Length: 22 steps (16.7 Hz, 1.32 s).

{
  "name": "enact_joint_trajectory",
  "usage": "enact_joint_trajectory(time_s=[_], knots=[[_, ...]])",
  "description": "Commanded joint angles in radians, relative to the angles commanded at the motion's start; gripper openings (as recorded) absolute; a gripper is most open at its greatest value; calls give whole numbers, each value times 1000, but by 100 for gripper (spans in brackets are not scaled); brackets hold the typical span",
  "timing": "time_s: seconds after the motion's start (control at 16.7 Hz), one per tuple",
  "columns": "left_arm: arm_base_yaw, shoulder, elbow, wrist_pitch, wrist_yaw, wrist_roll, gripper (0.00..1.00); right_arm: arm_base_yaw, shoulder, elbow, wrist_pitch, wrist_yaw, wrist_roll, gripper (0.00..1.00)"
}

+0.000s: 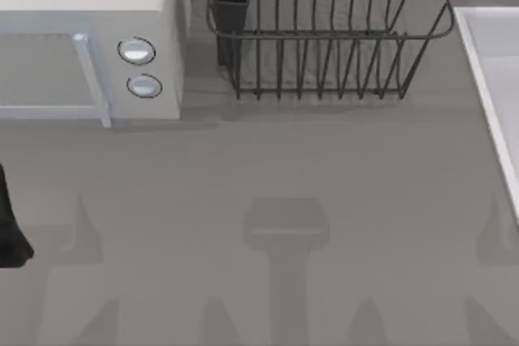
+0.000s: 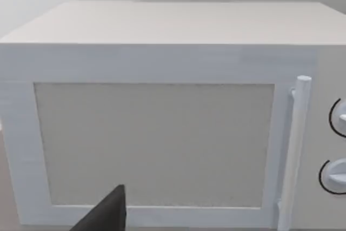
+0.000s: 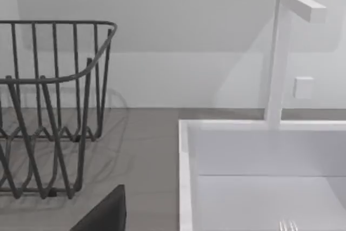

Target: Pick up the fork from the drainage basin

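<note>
Nothing is being gripped yet: fork [image 3: 288, 225] tines are peeking up inside the sink [image 3: 186, 177] at the counter's right edge. Left arm [image 1: 12, 228] is idling at the left edge; can't tell either gripper's finger state.

Only the tips of the slim shiny silver metal fork [image 3: 288, 225] show, lying inside the white rectangular sink basin [image 3: 185, 177], near its floor.
</note>
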Motion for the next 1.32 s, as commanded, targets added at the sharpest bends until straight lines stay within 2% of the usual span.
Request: enact_joint_trajectory(time_s=[0.24, 0.48, 1.32], knots=[[0, 0, 0, 0, 0, 0, 100, -14, 129, 111, -67, 1, -13, 100], [0, 0, 0, 0, 0, 0, 100, -41, 388, 336, -203, 1, -38, 100], [0, 0, 0, 0, 0, 0, 100, -185, 1728, 1487, -899, 4, -166, 100]])
